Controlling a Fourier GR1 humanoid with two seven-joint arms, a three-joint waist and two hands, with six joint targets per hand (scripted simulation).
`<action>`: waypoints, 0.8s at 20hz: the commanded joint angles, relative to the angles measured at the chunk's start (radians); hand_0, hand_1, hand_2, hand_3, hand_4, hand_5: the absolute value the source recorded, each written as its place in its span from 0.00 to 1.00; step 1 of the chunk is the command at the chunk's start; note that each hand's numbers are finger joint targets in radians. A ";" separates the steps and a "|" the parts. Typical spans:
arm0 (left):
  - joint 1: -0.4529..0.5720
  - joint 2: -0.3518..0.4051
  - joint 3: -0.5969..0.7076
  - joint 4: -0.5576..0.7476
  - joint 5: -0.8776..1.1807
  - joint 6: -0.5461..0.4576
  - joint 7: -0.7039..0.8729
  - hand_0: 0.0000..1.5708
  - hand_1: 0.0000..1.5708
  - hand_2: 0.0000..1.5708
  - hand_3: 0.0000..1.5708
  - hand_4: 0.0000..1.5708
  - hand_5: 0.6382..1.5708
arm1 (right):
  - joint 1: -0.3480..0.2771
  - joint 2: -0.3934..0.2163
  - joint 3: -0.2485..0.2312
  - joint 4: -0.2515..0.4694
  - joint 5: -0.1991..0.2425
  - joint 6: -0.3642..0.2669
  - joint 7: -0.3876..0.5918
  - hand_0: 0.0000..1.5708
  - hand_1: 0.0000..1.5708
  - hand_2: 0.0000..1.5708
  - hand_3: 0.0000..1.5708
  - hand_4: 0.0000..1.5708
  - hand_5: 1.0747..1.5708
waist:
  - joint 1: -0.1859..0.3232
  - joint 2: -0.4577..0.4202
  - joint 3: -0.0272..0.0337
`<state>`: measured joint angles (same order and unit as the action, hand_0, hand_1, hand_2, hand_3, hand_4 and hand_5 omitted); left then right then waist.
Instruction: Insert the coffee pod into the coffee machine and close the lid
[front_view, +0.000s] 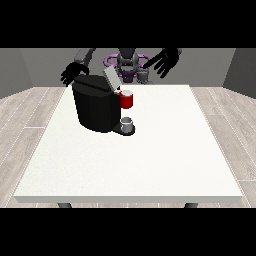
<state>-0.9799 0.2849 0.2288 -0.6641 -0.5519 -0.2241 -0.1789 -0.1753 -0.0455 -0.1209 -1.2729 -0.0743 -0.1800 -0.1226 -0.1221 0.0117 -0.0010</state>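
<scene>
1. Front view showed my two robot hands raised over the far edge of the desk (210, 165), neither touching anything.
2. My robot hand at the view's right (166, 62) was spread, fingers straight and released, holding nothing.
3. My robot hand at the view's left (73, 73) hung just behind the machine (95, 107); its fingers looked relaxed and it grasped nothing.
4. A small grey part of my own body showed behind the far edge of the desk, close under the spread robot hand at the view's right. I could not make out the pod.
5. The machine sat toward the view's left, its lid (111, 77) tilted up and open. A red thing at the machine (127, 100) showed at its front, with a grey cup (127, 122) below on the tray.
6. The relation that mattered: where the pod lay from my robot hands, which I could not tell.
7. I judged the pickup not yet begun; a robot hand would need to find the pod, then carry it to the open lid.
</scene>
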 joint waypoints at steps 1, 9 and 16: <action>0.118 -0.098 0.093 0.001 0.126 0.019 -0.046 0.00 0.00 0.00 0.00 0.15 1.00 | 0.039 0.000 0.001 -0.027 -0.003 -0.006 0.025 0.00 0.00 0.00 0.00 0.25 1.00 | 0.045 -0.097 -0.0007; 0.300 -0.202 0.138 -0.022 0.237 -0.019 -0.042 0.00 0.00 0.00 0.00 0.09 1.00 | 0.090 -0.082 0.022 -0.082 0.009 0.071 0.085 0.00 0.00 0.00 0.00 0.22 1.00 | 0.134 -0.272 0.0005; 0.370 -0.221 0.150 -0.052 0.289 -0.028 -0.032 0.00 0.00 0.00 0.00 0.00 1.00 | -0.040 -0.096 0.091 -0.214 0.020 0.105 0.212 0.00 0.00 0.00 0.00 0.03 1.00 | 0.158 -0.268 0.0005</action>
<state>-0.6300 0.1044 0.3776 -0.6987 -0.2938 -0.2504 -0.2377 -0.1394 -0.1433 -0.0620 -1.4414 -0.0732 -0.0635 0.0147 0.0025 -0.2448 -0.0005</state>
